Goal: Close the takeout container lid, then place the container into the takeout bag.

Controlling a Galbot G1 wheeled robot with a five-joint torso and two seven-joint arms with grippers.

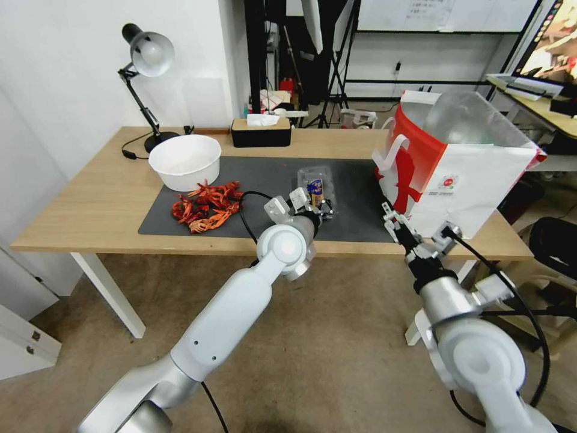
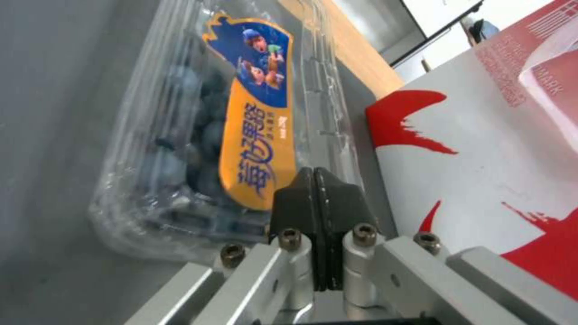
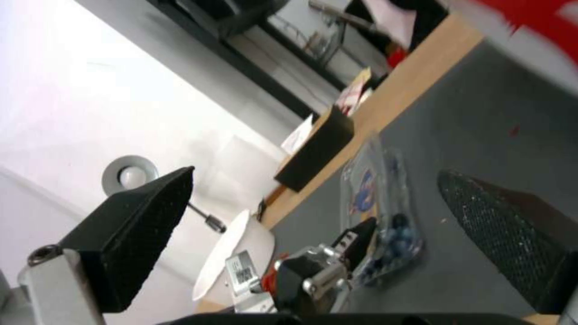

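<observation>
The takeout container lies on the dark mat, a small clear clamshell with blueberries inside. Its lid, bearing an orange and blue label, lies flat down over the box. My left gripper is shut, and its black fingertips touch the container's near end with nothing between them. The takeout bag, white and red with a foil lining, stands open to the right of the container. My right gripper hangs open just in front of the bag's near left corner, its fingers spread wide and empty.
A white bowl and a pile of red crayfish sit at the mat's left. A desk lamp and a black tissue box stand along the back edge. The grey mat between container and bag is bare.
</observation>
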